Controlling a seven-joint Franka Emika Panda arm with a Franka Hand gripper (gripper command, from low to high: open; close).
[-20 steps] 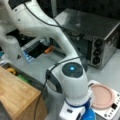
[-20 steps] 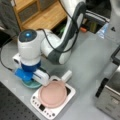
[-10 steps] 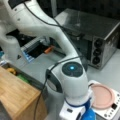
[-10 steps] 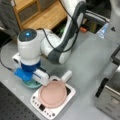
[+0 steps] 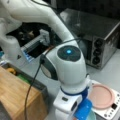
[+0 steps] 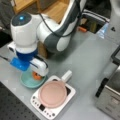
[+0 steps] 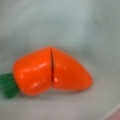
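Toy carrot (image 7: 51,72) lies flat in pale green bowl (image 6: 28,81), long way across wrist view, green top left, tip right. We cannot tell gripper's state.

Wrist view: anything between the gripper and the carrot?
Nothing. The wrist view shows the carrot whole and uncovered on the bowl floor. The gripper itself does not show there.

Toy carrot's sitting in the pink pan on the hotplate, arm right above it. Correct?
Not the pink pan. The toy carrot lies in the pale teal bowl beside the hotplate, under the arm; a front view and the wrist view show it.
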